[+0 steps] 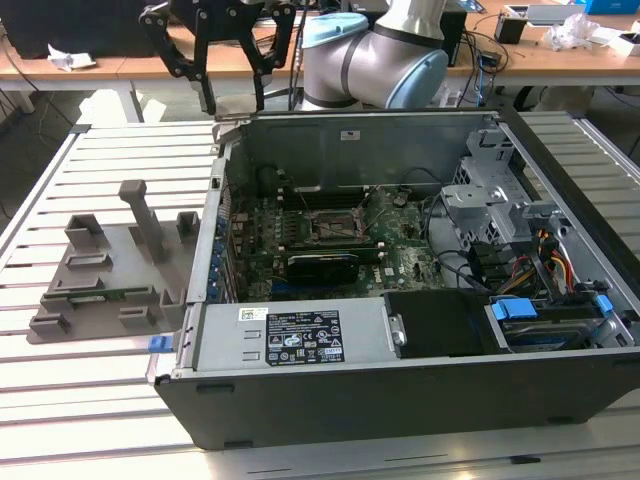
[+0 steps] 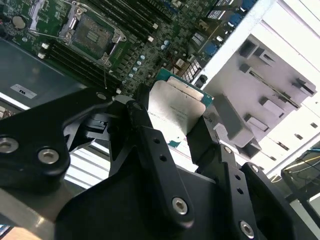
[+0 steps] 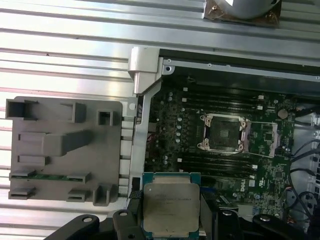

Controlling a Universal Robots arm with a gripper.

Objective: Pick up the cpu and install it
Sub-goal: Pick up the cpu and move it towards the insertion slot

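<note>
- My gripper (image 1: pixel 234 98), upper left in the exterior view, is pinching the cpu (image 3: pixel 170 207), lifted off the table.
- Pickup looks done.
- The socket (image 1: pixel 330 225), centre frame inside the open case (image 1: pixel 400 400), sits empty, so installation remains.

Small print on the power supply label (image 1: pixel 303 337) and on the cpu (image 3: pixel 170 205) — none of it legible.

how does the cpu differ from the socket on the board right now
The cpu is held off the board in the end effector; the socket sits fixed on the motherboard. The cpu shows a dull silvery top; the socket has a dark centre inside a metal frame. Both are square.
</note>
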